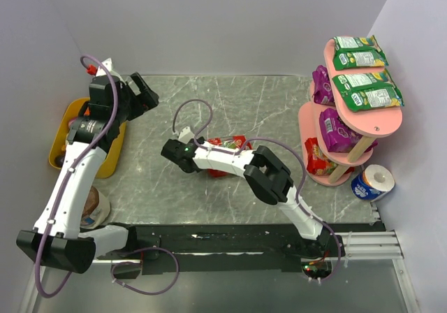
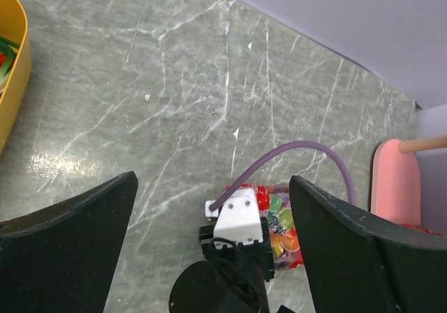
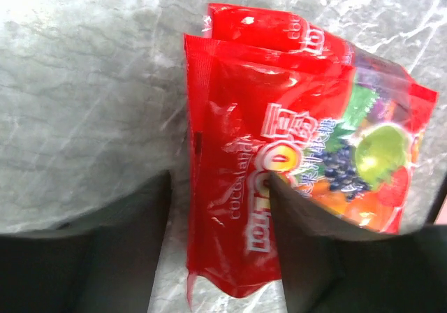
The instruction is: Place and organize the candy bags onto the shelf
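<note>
A red candy bag with fruit print (image 1: 227,144) lies flat mid-table. My right gripper (image 1: 201,163) is open and low over its left end. In the right wrist view the bag (image 3: 279,138) lies between the fingers, one finger (image 3: 105,250) over bare table and the other over the print. The bag also shows in the left wrist view (image 2: 283,229). The pink shelf (image 1: 384,123) stands at the right with four green bags (image 1: 363,89) on top, two purple bags (image 1: 336,128) on the middle tier and a red bag (image 1: 320,158) on the bottom. My left gripper (image 1: 142,93) is open, empty and raised at the far left.
A yellow bowl (image 1: 61,142) with toy vegetables sits at the left edge, also seen in the left wrist view (image 2: 12,82). A blue-white paper roll (image 1: 374,182) stands by the shelf's foot. A round container (image 1: 96,207) sits under the left arm. Walls close in the back and both sides.
</note>
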